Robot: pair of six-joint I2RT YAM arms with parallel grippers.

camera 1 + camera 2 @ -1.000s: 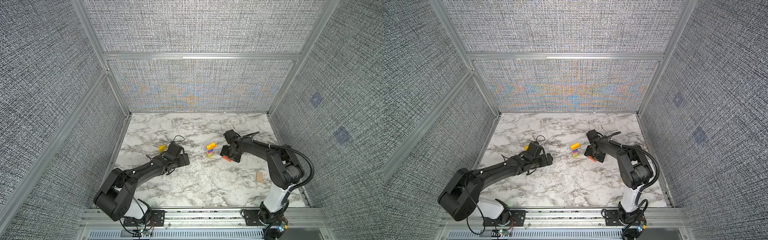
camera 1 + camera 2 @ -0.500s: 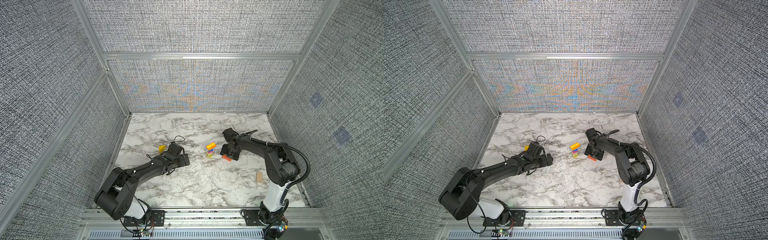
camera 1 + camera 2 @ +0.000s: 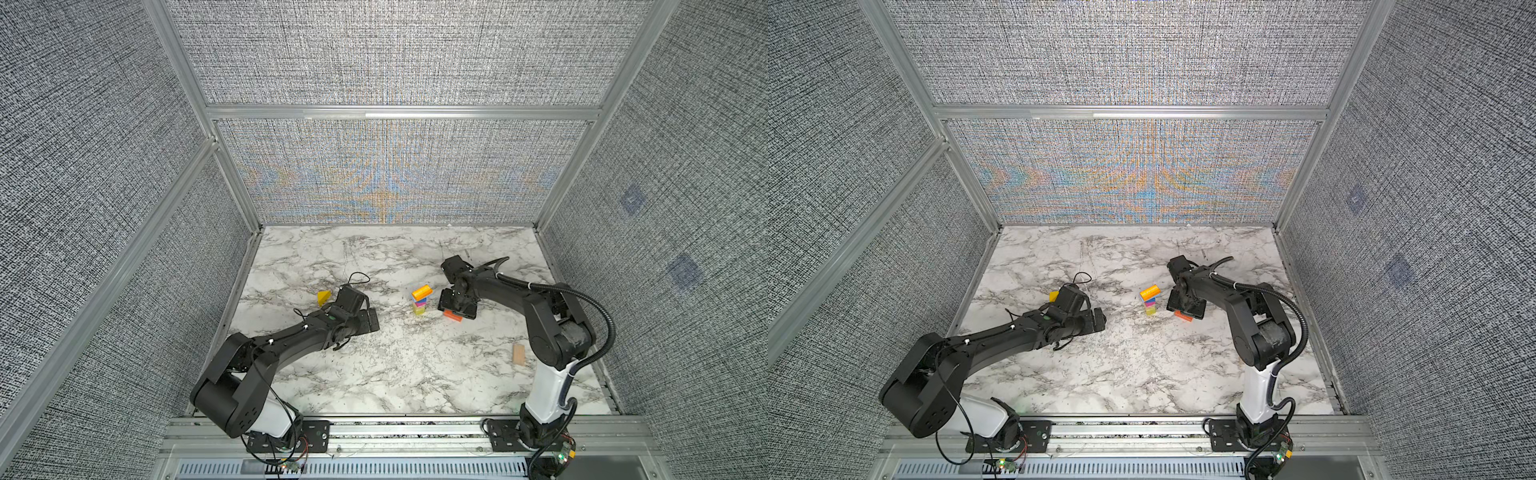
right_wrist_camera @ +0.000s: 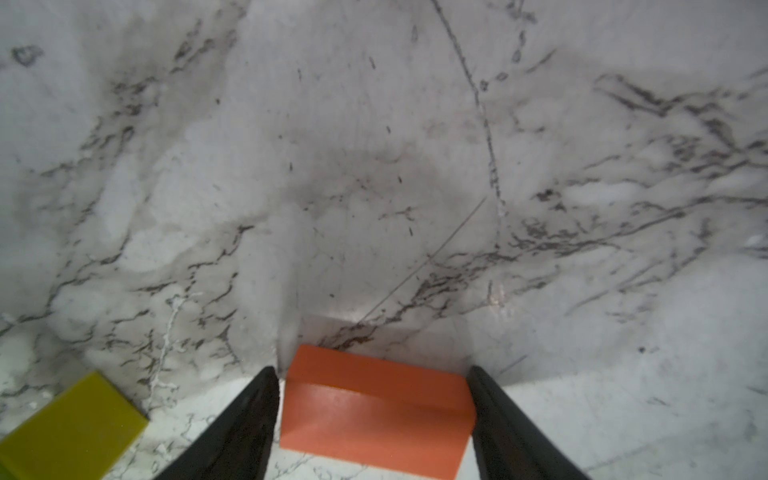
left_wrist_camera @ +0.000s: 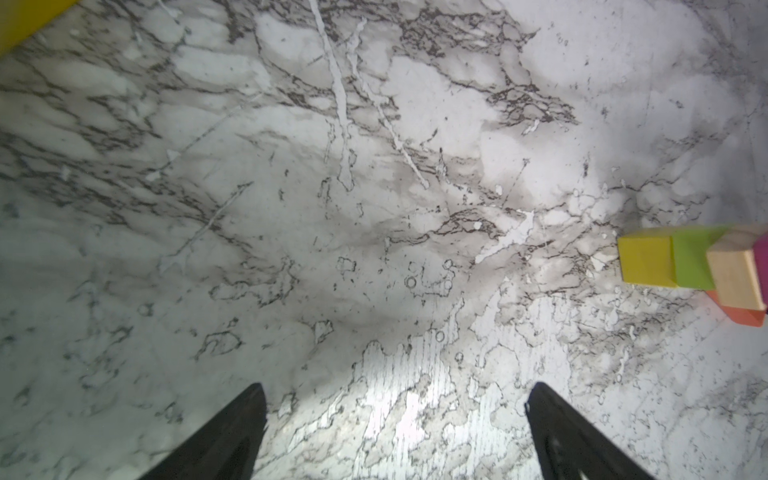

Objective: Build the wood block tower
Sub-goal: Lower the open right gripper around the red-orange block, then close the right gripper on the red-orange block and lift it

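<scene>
Tower (image 3: 419, 303) stands mid marble tabletop (image 3: 374, 374); grey woven walls (image 3: 374, 62) around; orange slab (image 4: 374, 415) lies just right of tower, flanked by right hand (image 4: 374, 374), grip cannot tell; left hand (image 5: 392, 395) wide, empty, well left of tower; yellow wedge (image 3: 324, 297) just beside it.

Three unstacked blocks (image 3: 324, 297) (image 3: 453, 316) (image 3: 518, 354), one tower (image 3: 420, 303) (perhaps five-high)

Bright, even overhead light covers my tabletop (image 3: 374, 374); moiré ripples the back wall (image 3: 386, 187). Wrist views are softer: glare beneath my left end effector (image 5: 397, 390), orange slab (image 4: 374, 407) blurred.
</scene>
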